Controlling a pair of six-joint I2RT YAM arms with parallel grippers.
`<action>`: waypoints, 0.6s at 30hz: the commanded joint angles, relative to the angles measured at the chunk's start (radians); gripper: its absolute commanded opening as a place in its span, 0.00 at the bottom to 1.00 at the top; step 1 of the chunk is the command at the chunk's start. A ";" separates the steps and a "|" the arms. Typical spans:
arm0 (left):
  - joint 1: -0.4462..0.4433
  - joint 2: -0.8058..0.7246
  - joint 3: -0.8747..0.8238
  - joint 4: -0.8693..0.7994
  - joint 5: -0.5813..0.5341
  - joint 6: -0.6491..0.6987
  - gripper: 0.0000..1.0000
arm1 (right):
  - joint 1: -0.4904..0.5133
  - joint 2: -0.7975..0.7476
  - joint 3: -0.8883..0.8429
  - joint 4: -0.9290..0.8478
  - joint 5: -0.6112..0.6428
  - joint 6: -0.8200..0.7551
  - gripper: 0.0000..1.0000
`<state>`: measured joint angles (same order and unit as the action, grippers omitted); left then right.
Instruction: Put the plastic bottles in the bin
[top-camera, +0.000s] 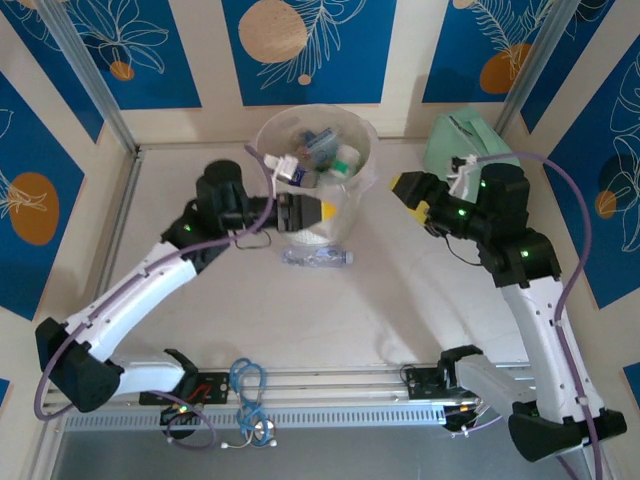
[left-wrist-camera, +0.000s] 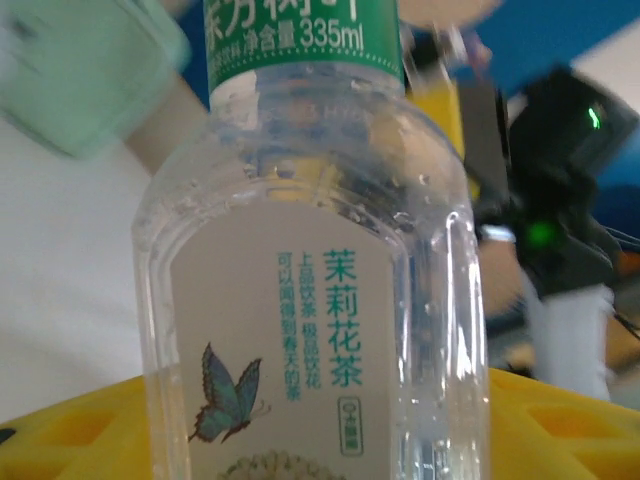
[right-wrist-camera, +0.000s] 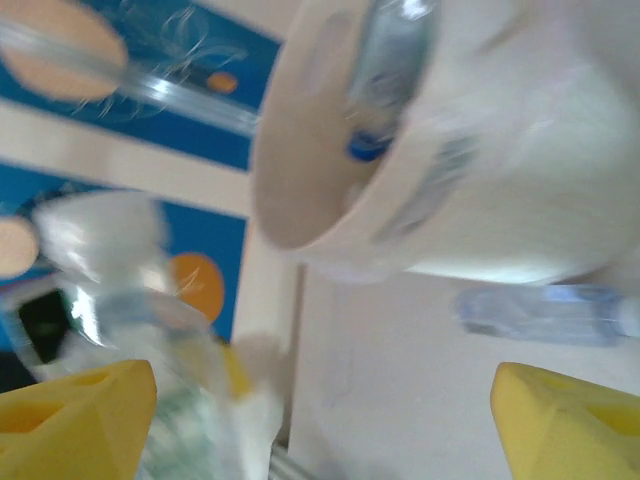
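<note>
My left gripper (left-wrist-camera: 315, 435) grips a green-labelled bottle (left-wrist-camera: 310, 250) roughly level, neck toward the back wall. The right gripper (right-wrist-camera: 320, 420) gapes wide. Near the bin (top-camera: 350, 205) a clear bottle (top-camera: 318, 257) lies flat, lengthwise left-right.

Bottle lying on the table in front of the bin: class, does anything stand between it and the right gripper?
Nothing visible does. In the right wrist view the bottle lies on bare table beyond the open right gripper; the bin stands alongside that path, not across it.
</note>
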<state>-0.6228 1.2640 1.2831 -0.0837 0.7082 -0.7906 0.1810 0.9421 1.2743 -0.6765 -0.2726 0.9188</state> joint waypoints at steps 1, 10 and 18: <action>0.048 0.062 0.252 -0.401 -0.304 0.260 0.62 | -0.031 -0.044 -0.010 -0.152 0.059 -0.038 0.87; 0.087 0.410 0.786 -0.780 -0.682 0.358 0.61 | -0.031 -0.135 -0.098 -0.192 0.069 -0.024 0.86; 0.089 0.534 0.902 -0.894 -0.728 0.386 0.63 | -0.032 -0.147 -0.084 -0.230 0.082 -0.044 0.85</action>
<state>-0.5434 1.8050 2.1292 -0.8909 0.0368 -0.4366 0.1528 0.8028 1.1824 -0.8719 -0.2047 0.8959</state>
